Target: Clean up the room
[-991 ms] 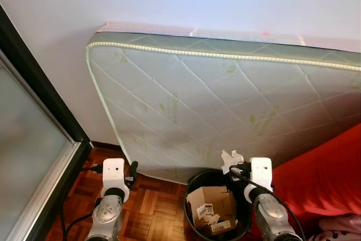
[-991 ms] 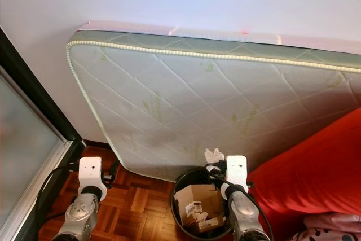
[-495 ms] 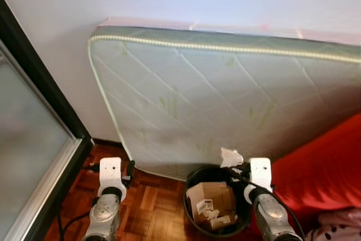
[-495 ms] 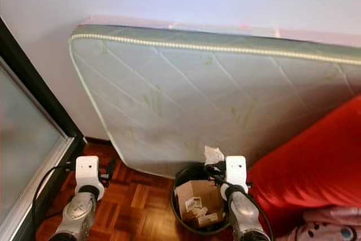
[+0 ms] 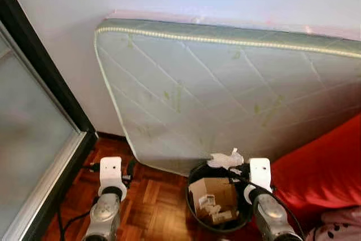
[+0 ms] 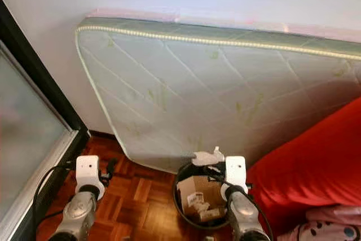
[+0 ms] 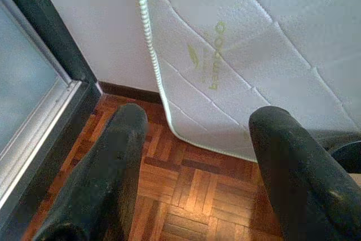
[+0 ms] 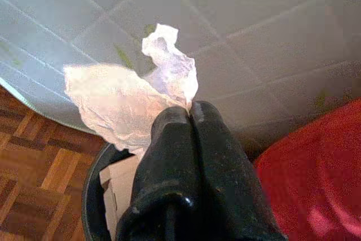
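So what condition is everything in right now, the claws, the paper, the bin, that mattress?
Right claw: shut on crumpled paper, above the bin's rim.
Left claw: open, holding nothing, over the parquet floor.
Bin: upright, open-topped, partly filled.
Cardboard box: lying inside the bin.
Mattress: on edge, leaning against the wall.
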Controlling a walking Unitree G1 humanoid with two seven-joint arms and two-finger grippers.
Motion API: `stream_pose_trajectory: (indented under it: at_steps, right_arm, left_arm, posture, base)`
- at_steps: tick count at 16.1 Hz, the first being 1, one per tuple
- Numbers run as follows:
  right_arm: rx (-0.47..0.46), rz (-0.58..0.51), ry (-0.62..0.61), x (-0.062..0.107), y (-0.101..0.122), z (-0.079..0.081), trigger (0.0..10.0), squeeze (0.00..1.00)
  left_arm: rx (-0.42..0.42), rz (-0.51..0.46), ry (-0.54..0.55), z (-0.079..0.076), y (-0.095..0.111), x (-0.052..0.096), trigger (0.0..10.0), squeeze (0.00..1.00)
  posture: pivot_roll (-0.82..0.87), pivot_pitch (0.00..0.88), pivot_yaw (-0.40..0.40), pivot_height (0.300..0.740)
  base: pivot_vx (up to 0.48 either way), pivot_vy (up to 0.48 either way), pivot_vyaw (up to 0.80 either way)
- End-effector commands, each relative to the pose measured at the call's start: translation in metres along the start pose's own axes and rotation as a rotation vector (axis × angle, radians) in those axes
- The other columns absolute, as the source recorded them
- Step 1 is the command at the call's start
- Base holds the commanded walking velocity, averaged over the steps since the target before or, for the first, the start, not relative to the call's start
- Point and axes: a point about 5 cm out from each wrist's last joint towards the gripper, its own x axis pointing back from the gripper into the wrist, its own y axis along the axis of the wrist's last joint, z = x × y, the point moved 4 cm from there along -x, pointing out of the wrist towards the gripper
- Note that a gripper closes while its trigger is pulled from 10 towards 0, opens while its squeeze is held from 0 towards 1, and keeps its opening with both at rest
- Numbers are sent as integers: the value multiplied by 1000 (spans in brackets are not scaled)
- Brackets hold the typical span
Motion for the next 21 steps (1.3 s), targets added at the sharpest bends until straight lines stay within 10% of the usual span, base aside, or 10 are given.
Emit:
stream_pose_trajectory:
  at_steps: [1, 21]
  right_arm:
    - [3, 13, 4, 0, -3, 2, 10000, 0]
    - [25, -7, -1, -2, 4, 3, 10000, 0]
  left_arm:
    - [13, 34, 12, 3, -8, 3, 10000, 0]
    - [29, 50, -19, -4, -11, 3, 10000, 0]
  posture:
    - [10, 97, -14, 646]
    - [15, 92, -14, 617]
  base:
    - [0, 0, 0]
    - [24, 0, 0]
